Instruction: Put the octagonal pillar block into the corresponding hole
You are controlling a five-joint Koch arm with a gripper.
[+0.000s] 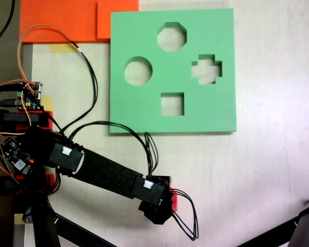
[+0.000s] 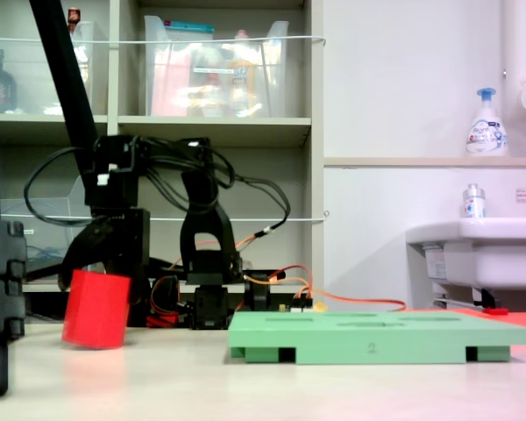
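The octagonal pillar block [image 2: 96, 309] sat tilted at the second exterior view's left, one bottom edge off the table [image 2: 245, 386], pinched between the gripper [image 2: 101, 263] fingers. It was well clear of the green foam board [image 1: 172, 72]; the corresponding hole [image 1: 171, 36] was empty.

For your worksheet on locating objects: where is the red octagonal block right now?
In the second exterior view, the octagonal pillar block sits at the left, tilted, at the gripper, left of the green board.
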